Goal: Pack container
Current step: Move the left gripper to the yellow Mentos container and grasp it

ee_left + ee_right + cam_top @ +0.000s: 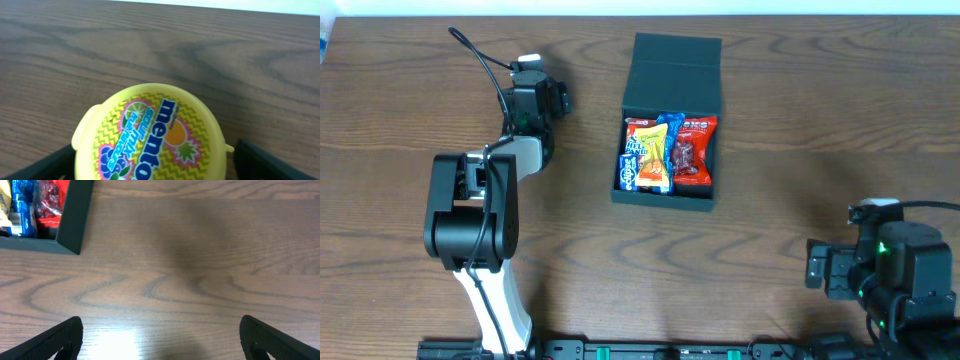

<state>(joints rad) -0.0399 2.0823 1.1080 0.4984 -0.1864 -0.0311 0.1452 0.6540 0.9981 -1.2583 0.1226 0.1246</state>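
Note:
The container [669, 198] is a dark green-black square box at the table's middle, its flap lid [676, 68] open at the back. Inside lie colourful snack packets: a yellow-blue one [645, 155] and a red one [693, 150]. Its front corner shows in the right wrist view [70, 227]. My left gripper [534, 92] is open at the far left, and its fingers [152, 162] straddle a round yellow Mentos tub [150, 132]. The tub is hidden in the overhead view. My right gripper [818, 268] is open and empty [160, 340] over bare wood at the front right.
The table is dark wood grain [800, 120]. The left arm's base [470, 210] stands at the front left. The right arm's base [900, 265] stands at the front right.

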